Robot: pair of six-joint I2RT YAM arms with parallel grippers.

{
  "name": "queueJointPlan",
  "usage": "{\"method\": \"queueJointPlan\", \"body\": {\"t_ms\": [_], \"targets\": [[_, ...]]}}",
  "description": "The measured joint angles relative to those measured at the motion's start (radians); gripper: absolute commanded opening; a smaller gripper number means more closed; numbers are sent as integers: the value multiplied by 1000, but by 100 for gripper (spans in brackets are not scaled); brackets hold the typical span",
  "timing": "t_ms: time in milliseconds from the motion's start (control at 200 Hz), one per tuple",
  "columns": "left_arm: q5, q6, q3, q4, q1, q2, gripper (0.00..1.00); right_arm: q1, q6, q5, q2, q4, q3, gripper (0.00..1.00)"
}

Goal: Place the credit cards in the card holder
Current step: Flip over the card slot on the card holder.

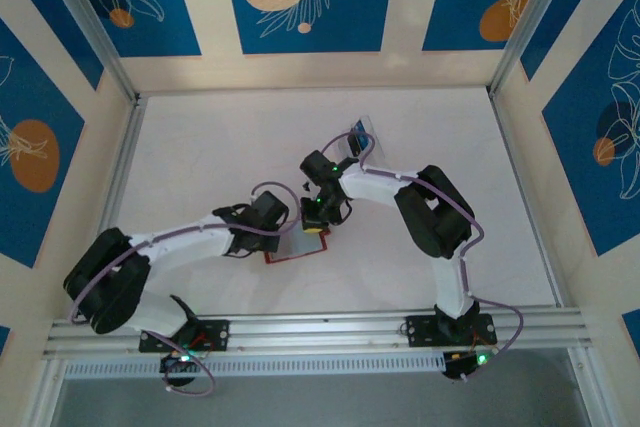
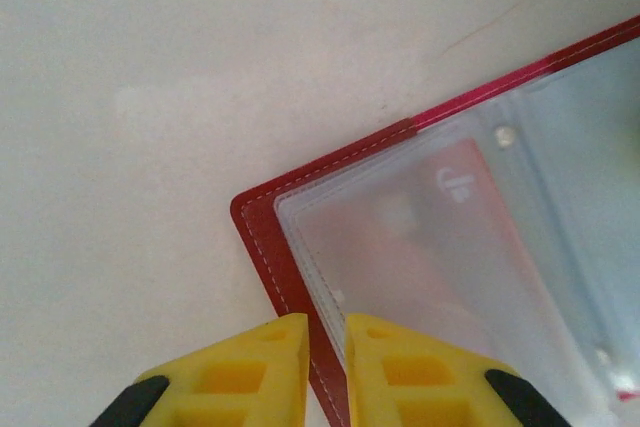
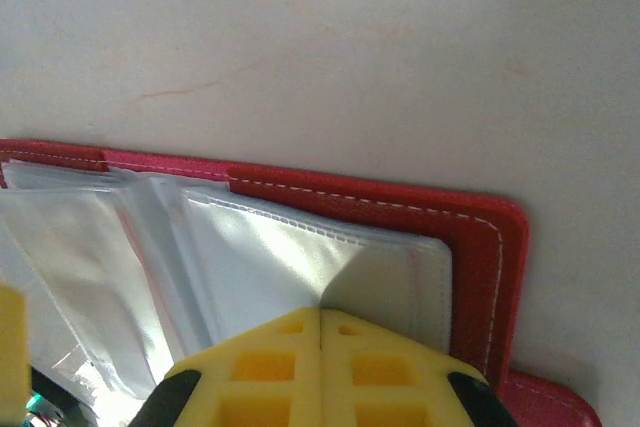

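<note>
**A:** Where's the holder (image 1: 292,250)?

**B:** It lies open and flat on the table (image 1: 200,147), about midway between the left and right edges and nearer the near edge than the far one. Both arms meet over it.

**A:** How will it handle?

**B:** Light and floppy, I'd say. The red cover is stitched and looks fairly soft. Inside is a stack of clear sleeves (image 3: 270,257), thin and glossy, which are likely to be slippery and to cling together. The cover's edge is the firm place to hold. A sleeve is best taken by its free edge, one leaf at a time.

**A:** The hands?

**B:** The right hand (image 3: 320,312) has its fingers pressed together with a fold of sleeve tented up to them, so I judge it holds one leaf. The left hand (image 2: 326,329) is narrow, and the cover's red border runs into the slim gap near a corner. I cannot tell whether it nips the border or only pins it down.

**A:** Anything in the pockets?

**B:** A reddish card (image 2: 440,217) shows through one sleeve by the left hand and seems to be seated inside. The sleeves by the right hand look empty.

**A:** And outside it?

**B:** A small blue thing (image 1: 357,133) lies beyond the right hand, toward the far edge. It is too small to be sure it's a card. Any card would be stiff and thin, and hard to lift off a flat table.
</note>
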Motion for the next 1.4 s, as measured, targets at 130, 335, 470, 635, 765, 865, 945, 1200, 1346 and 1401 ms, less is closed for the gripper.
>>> {"method": "queueJointPlan", "body": {"t_ms": [130, 335, 470, 635, 765, 865, 945, 1200, 1346, 1401], "targets": [[7, -1, 45, -11, -17, -30, 18, 0, 0, 0, 0, 0, 0, 0], [52, -10, 78, 7, -43, 36, 17, 0, 0, 0, 0, 0, 0, 0], [71, -26, 64, 23, -46, 87, 17, -1, 0, -1, 0, 0, 0, 0], [68, -46, 39, 21, -46, 115, 16, -3, -1, -2, 0, 0, 0, 0], [54, -64, 43, 28, -46, 130, 16, -3, -1, -2, 0, 0, 0, 0], [38, -80, 43, 36, -46, 131, 15, -5, -1, -4, 0, 0, 0, 0], [24, -89, 41, 37, -46, 130, 15, -6, -1, -6, 1, 0, 0, 0], [6, -97, -7, 51, -46, 80, 16, -11, -5, -9, 1, 1, 0, 0], [9, -97, -18, 69, -46, 75, 16, -14, -9, -16, 3, 1, 0, 0], [10, -97, -19, 71, -46, 75, 16, -14, -13, -19, 3, 1, 0, 0]]}}
